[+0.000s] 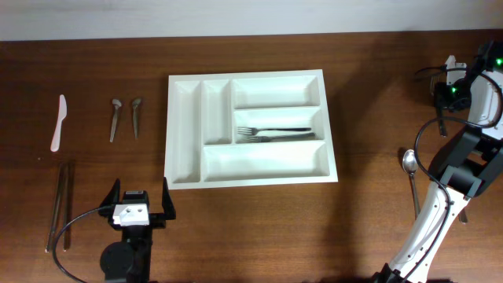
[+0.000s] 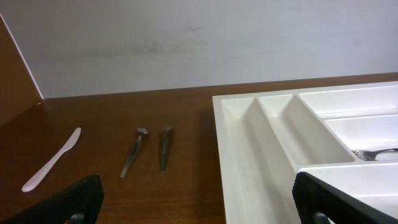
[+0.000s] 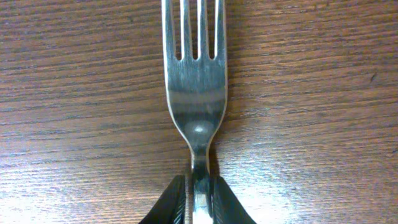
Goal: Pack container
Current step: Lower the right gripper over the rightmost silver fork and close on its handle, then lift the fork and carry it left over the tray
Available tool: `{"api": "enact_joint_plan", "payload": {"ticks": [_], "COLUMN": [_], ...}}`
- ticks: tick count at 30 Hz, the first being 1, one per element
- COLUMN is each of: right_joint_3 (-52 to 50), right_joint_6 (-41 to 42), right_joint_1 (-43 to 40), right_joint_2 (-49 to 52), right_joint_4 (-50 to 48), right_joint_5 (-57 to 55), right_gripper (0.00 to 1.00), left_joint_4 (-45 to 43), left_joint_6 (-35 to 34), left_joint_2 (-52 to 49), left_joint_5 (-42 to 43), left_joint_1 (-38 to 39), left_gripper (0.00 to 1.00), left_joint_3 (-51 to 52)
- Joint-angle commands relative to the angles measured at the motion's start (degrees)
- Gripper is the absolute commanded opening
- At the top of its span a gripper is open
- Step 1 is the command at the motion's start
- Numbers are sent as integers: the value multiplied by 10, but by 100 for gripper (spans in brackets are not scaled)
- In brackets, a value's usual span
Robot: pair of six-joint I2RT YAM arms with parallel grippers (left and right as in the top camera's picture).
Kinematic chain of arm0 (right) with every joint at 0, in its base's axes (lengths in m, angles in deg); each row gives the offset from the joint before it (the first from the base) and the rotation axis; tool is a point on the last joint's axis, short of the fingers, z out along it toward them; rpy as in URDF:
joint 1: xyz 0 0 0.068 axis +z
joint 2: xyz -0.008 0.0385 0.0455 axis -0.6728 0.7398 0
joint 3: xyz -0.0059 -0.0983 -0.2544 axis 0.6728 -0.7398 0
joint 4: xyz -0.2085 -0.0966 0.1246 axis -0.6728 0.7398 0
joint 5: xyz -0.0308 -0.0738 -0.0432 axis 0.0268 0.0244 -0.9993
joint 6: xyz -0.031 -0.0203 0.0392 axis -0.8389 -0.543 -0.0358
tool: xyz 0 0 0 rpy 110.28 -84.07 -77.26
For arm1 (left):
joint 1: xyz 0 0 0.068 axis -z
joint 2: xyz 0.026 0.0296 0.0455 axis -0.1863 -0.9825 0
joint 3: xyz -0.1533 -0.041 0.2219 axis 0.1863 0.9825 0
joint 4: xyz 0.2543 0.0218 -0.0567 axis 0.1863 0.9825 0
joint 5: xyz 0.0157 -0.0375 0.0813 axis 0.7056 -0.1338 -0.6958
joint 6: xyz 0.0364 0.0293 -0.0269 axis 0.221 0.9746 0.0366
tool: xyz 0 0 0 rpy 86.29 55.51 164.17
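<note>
Here's the large white rectangular plastic cutlery tray point(image 1: 267, 161), sitting mid-table and toward the far edge of the brown wooden table point(image 1: 369, 118). There is bare wood on its right side and along its near edge. In its middle long compartment we see two metal forks point(image 1: 283, 129) side by side, tines pointing left. Over on the right lies a silver metal spoon point(image 1: 409, 162), and beyond it, well apart from the tray, the right gripper point(image 3: 199, 186) is closing around the neck of a silver metal fork point(image 3: 196, 93) lying flat on the wood. The left gripper point(image 1: 140, 196) hovers just off the tray's near left corner, fingers spread wide. Further left we spot two short grey metal utensils point(image 1: 115, 119), a white plastic knife point(image 1: 59, 122) and a pair of thin metal rods point(image 1: 61, 204).
</note>
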Motion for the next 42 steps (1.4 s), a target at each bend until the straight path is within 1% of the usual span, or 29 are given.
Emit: {"api": "enact_joint_plan", "payload": {"ticks": [1, 4, 7, 16, 23, 31, 36, 42], "right_joint_3": [-2, 1, 3, 16, 63, 136, 180, 258], "right_joint_6": [-2, -2, -2, -2, -13, -71, -127, -181], "right_joint_1": [3, 3, 3, 3, 21, 71, 105, 155], "right_joint_2": [16, 16, 16, 16, 16, 4, -13, -22], "right_joint_4": [4, 8, 9, 18, 45, 93, 133, 190], "right_joint_5": [-3, -3, -3, -3, 0, 15, 40, 56], "right_gripper": [14, 13, 9, 7, 4, 4, 4, 4], "left_joint_4": [2, 2, 2, 2, 2, 2, 2, 2], "left_joint_6": [-5, -5, -5, -5, -5, -5, -5, -5], "left_joint_2": [3, 3, 3, 3, 3, 3, 3, 3], "left_joint_5": [0, 0, 0, 0, 0, 0, 0, 0], "left_joint_1": [-4, -4, -4, -4, -4, -4, -4, -4], "left_gripper": [99, 99, 99, 99, 99, 99, 99, 99], "left_joint_3": [3, 3, 3, 3, 3, 3, 3, 3]}}
